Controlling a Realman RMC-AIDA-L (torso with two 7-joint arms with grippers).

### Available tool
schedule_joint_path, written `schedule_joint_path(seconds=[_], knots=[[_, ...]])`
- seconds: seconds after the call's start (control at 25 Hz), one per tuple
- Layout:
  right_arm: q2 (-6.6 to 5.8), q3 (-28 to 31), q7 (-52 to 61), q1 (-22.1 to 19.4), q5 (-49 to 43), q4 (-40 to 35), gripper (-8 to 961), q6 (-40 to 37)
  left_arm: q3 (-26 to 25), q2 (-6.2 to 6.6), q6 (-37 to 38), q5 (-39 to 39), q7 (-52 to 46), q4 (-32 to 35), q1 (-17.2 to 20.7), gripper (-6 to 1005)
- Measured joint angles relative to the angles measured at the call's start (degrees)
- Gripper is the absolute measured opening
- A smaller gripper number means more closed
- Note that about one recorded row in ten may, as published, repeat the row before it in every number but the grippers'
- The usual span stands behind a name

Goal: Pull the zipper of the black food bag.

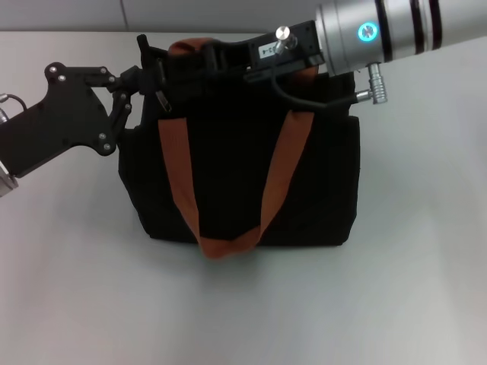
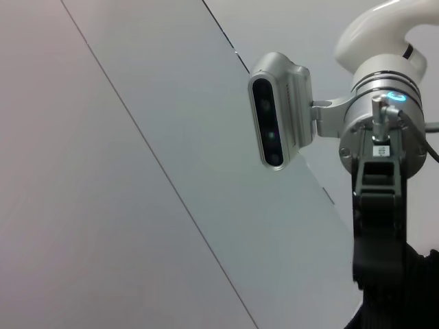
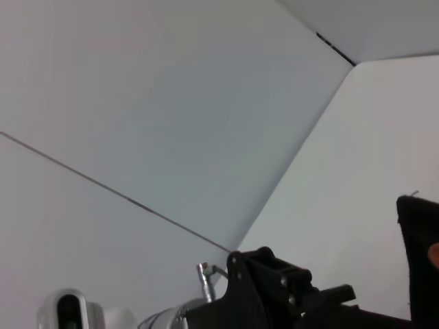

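Note:
The black food bag (image 1: 236, 182) stands in the middle of the white table, with one orange-brown handle hanging down its front. A small grey metal tab, the zipper (image 1: 163, 102), hangs near the bag's top left corner. My left gripper (image 1: 139, 76) reaches in from the left and is shut on the bag's top left edge. My right gripper (image 1: 213, 57) comes in from the upper right and lies over the bag's top edge, dark against the black fabric. The right wrist view shows the left gripper (image 3: 274, 295) beside the bag's corner (image 3: 418, 253).
The white table (image 1: 411, 266) spreads around the bag on all sides. The right arm's silver wrist (image 1: 380, 30) and its cable hang over the bag's top right. A wall stands behind the table.

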Motion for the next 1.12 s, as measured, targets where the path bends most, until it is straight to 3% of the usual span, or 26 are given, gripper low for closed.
schedule_joint_path(seconds=[1.12], knots=[[-0.05, -2.55, -0.26, 1.14, 1.90, 0.29, 802, -0.82, -0.28, 0.08, -0.85, -0.55, -0.92, -0.09, -0.61, 48]])
